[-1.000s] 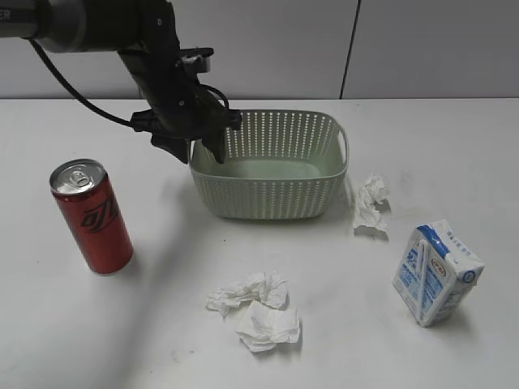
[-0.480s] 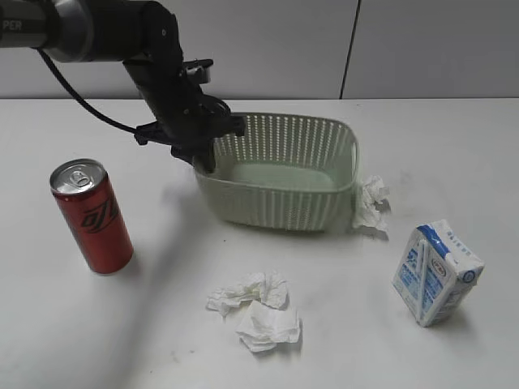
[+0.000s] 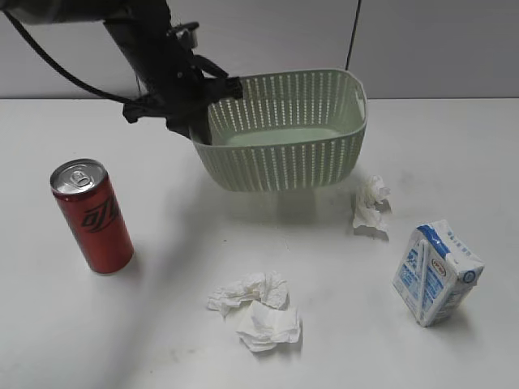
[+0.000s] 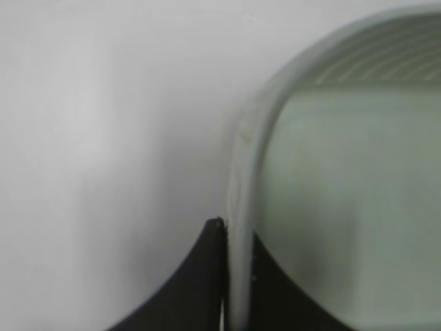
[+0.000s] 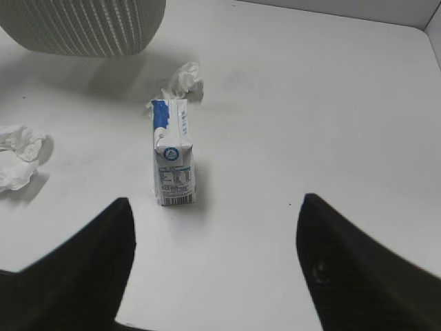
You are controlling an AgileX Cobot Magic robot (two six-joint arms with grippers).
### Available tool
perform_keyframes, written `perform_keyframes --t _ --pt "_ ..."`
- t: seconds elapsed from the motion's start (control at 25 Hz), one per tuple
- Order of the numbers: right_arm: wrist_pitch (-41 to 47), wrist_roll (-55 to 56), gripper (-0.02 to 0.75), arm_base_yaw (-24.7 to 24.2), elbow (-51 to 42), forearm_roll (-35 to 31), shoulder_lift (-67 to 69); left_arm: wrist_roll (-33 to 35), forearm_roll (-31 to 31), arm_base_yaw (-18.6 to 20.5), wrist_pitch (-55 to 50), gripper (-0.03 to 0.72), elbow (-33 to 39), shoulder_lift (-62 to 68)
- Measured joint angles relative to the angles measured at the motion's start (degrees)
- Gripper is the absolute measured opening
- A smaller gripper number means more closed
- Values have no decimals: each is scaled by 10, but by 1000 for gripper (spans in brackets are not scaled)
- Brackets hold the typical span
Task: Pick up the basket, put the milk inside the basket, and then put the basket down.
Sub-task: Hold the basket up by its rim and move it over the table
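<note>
The left hand [image 3: 197, 121] grips the basket [image 3: 284, 134] rim, holding it above the bench [image 3: 162, 324] for loading. The right hand [image 5: 213, 269] is open, aimed at the milk [image 5: 172, 162].

L wrist view blurred: basket [image 4: 331, 207] rim cut off at 3 and 6 o'clock. R gripper [image 5: 215, 265] fingers cut off at 6 o'clock. Basket in R wrist view cropped at 12.

A small white-and-blue flat-topped milk carton [image 5: 172, 153] stands upright on the white table [image 5: 310, 103], beyond the wide-spread black end effector [image 5: 215, 258]. Crumpled white tissue [image 5: 180, 81] lies just behind the carton. The pale green slotted plastic basket [image 5: 86, 24] shows at top left.
</note>
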State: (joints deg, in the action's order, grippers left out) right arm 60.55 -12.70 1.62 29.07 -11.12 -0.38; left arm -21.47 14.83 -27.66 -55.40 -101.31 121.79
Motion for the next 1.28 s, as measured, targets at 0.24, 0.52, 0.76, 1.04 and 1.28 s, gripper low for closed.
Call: perform_keyframes --t 0.24,0.52,0.76,1.04,1.28 --pt "-2 0 554 0 0 2 0 -82 -99 -41 -66 8 1 -88" --pt "-2 4 554 0 0 3 1 -144 -140 -83 -106 8 32 -165" --pt "-5 4 554 0 7 1 55 -196 -122 -106 -39 8 196 -252" --pt "-6 5 554 0 55 -15 201 -203 -111 -119 62 8 349 -300" --pt "-23 -79 554 0 84 -106 386 -206 -108 -122 102 8 376 -297"
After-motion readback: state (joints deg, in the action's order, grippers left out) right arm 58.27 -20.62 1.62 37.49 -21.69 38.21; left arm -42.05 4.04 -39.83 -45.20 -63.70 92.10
